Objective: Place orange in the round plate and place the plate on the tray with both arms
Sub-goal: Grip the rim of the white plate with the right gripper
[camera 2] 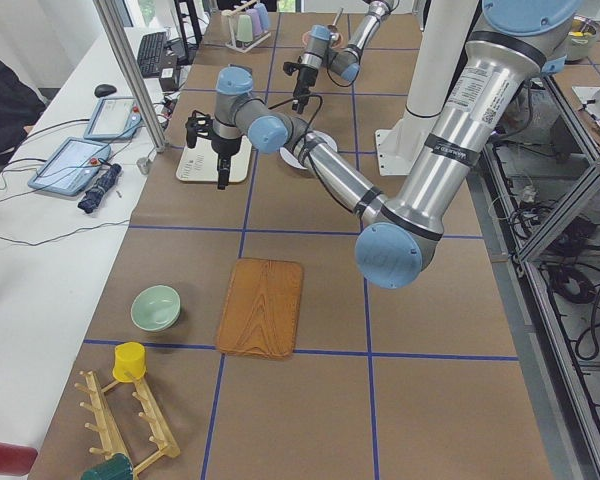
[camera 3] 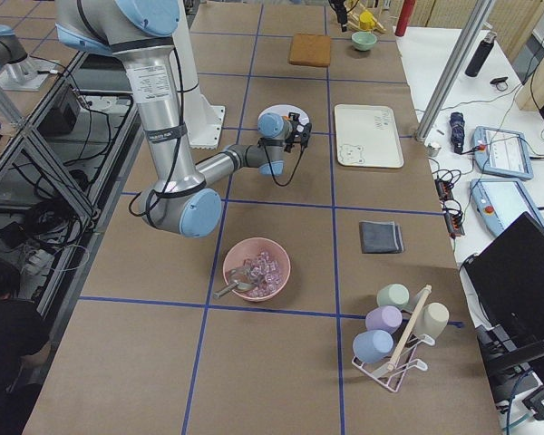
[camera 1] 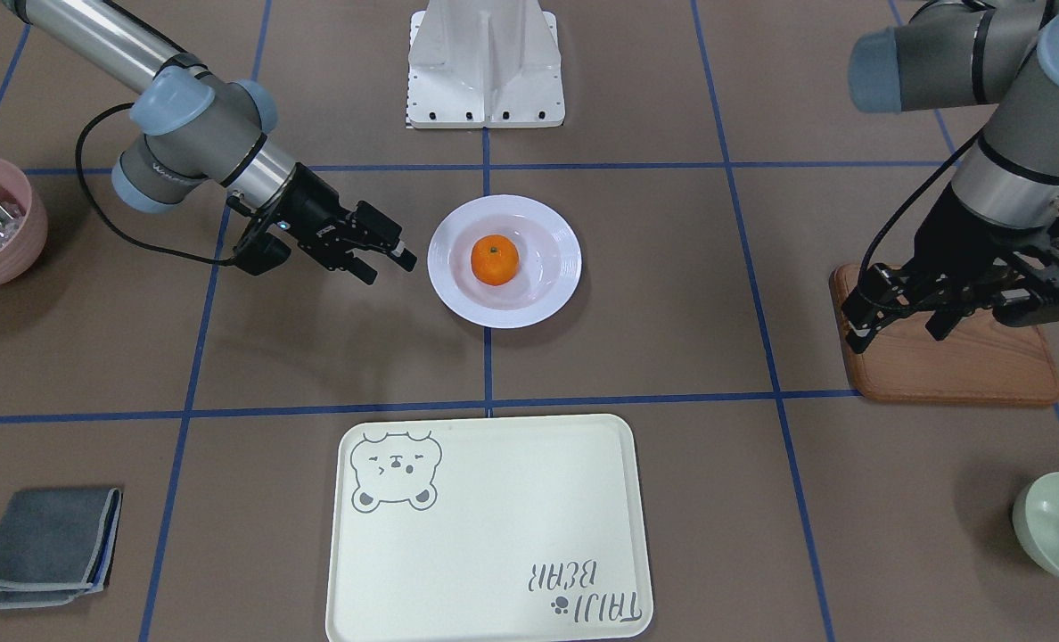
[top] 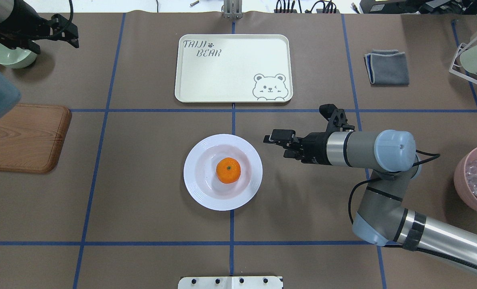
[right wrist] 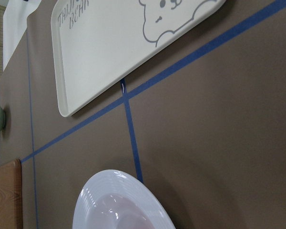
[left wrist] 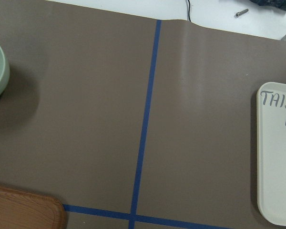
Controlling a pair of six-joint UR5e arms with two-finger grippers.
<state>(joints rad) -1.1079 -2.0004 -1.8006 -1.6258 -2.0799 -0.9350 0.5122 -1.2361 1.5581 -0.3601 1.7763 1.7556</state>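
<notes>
Orange (top: 228,170) loose in round plate (top: 195,192), right claw (camera 1: 389,267) spread beside rim, left claw (top: 53,41) spread well away: a one-sided lift could tip it out.

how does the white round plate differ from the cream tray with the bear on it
The glossy white round plate has a ridged rim; the pale cream rectangular tray is clearly larger. The plate is plain; the tray carries a grey bear drawing and lettering. The plate holds the small orange mandarin; the tray holds nothing. Both lie flat on the brown table, apart.
</notes>
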